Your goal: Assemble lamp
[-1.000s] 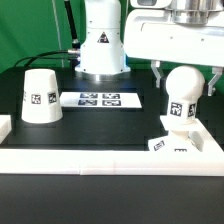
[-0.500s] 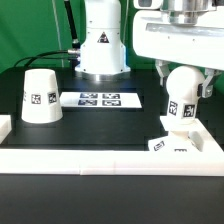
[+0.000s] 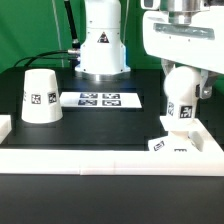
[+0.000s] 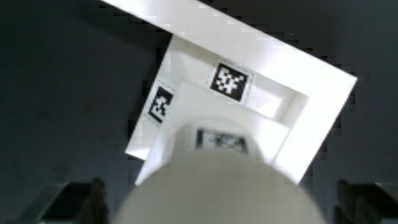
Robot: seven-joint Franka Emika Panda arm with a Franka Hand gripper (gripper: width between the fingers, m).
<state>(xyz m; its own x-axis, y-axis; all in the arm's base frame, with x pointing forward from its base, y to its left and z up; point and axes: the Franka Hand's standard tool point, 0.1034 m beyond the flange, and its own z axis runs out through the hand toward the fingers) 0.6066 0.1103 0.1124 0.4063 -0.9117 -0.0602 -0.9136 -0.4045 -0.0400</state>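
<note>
The gripper [image 3: 185, 80] hangs open, jaws straddling the bulb [image 3: 180, 100], which stands between them on the base [image 3: 172, 146] below. I'd close centred on the round head and keep the stem upright while twisting.

The gripper [image 3: 184, 82] runs off the exterior view's top edge. In the wrist view the bulb [image 4: 210, 182] between its fingers [image 4: 82, 203] is a blur. The fingers are cropped at the picture's edge, and whether they touch the bulb cannot be told.
</note>
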